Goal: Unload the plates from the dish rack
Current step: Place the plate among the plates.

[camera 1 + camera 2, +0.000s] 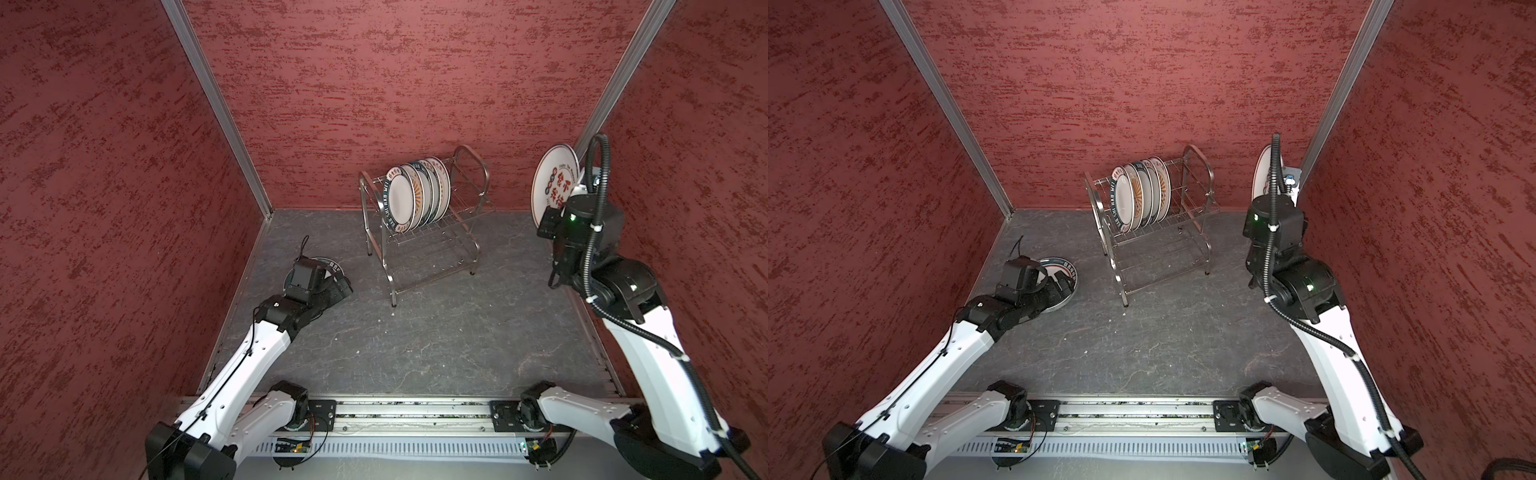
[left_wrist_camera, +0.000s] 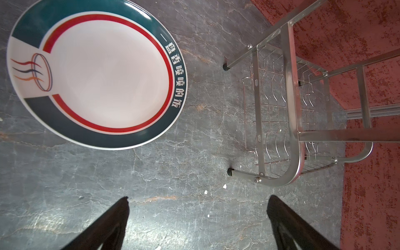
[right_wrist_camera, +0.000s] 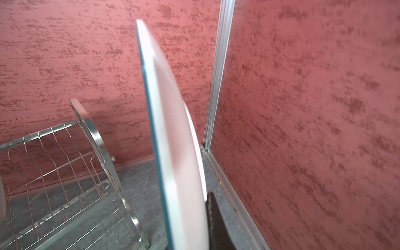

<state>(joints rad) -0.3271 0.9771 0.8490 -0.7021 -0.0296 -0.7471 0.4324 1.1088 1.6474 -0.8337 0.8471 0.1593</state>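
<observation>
The dish rack (image 1: 457,208) (image 1: 1187,208) stands at the back middle with several plates (image 1: 415,195) (image 1: 1140,195) upright in its upper tier. Near the back right corner my right gripper (image 1: 545,224) (image 3: 190,216) is shut on the lower rim of a white plate with red characters (image 1: 552,183) (image 3: 173,151), holding it upright in the air. At the left, another plate with a dark teal rim (image 2: 108,75) (image 1: 1061,270) lies flat on the table. My left gripper (image 2: 198,201) (image 1: 336,282) hovers open just beside it, with only bare table between its fingers.
Red textured walls close in the left, back and right sides, and the held plate is near the right wall's aluminium corner post (image 3: 218,75). The rack's lower tier (image 2: 272,108) holds nothing. Small white crumbs (image 2: 224,186) dot the dark stone tabletop (image 1: 436,340).
</observation>
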